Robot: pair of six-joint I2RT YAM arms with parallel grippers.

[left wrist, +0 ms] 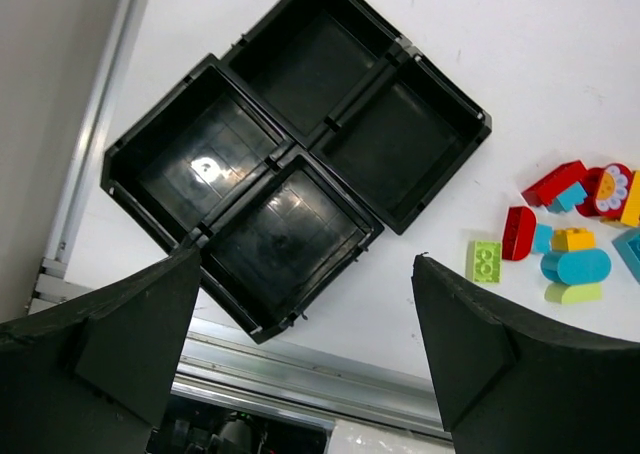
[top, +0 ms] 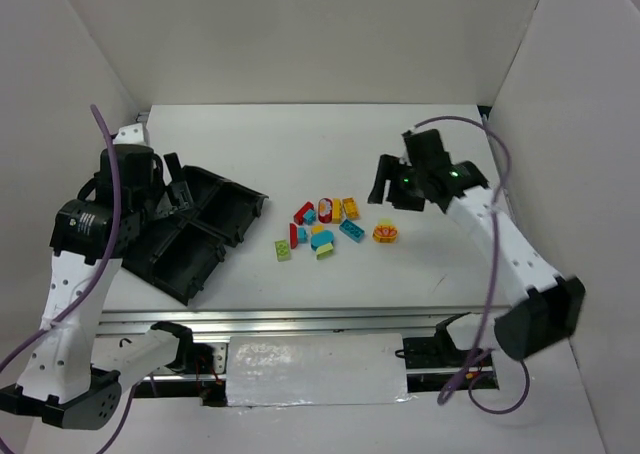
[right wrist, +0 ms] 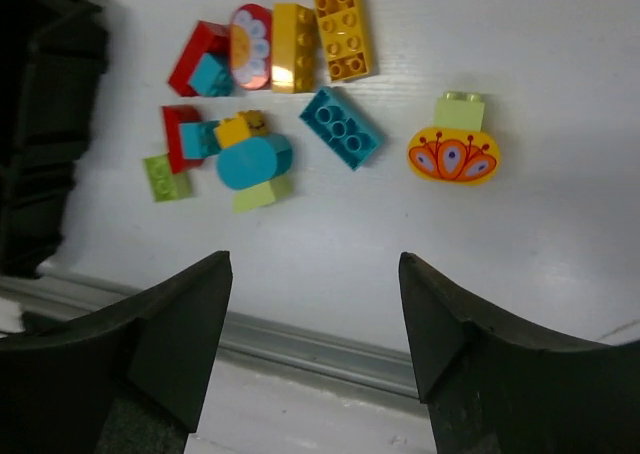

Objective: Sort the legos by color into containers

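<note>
**Legos (top: 322, 240) loose on the worktop (top: 300, 144), right of the black tray (left wrist: 292, 150)**

Legos lie in one loose cluster on the white worktop, near the tray's right corner as the top view shows it, and apart from its walls. Closest to the tray is a small lime green brick (right wrist: 167, 177), just beside a red brick (right wrist: 177, 134). A little farther from the tray sit a round cyan piece (right wrist: 250, 162) with a pale green brick (right wrist: 263, 194) against it, and a red piece bearing a white flower (right wrist: 250, 46). Beyond those come two long orange-yellow bricks (right wrist: 294, 47) side by side and a cyan studded brick (right wrist: 341, 127). Farthest from the tray, apart from the cluster, a domed orange-yellow brick (right wrist: 453, 157) touches a lime green block (right wrist: 460, 111).

The tray sits turned corner-on to the worktop's near edge. A cross-shaped divider splits it into four square compartments (left wrist: 305, 59), and one glossy floor catches a spot of light.

The left fingers (left wrist: 120, 344) hang above the tray, spread wide and gripping nothing. The right fingers (right wrist: 150, 334) hang over the side of the cluster away from the tray, also spread wide and gripping nothing.
</note>
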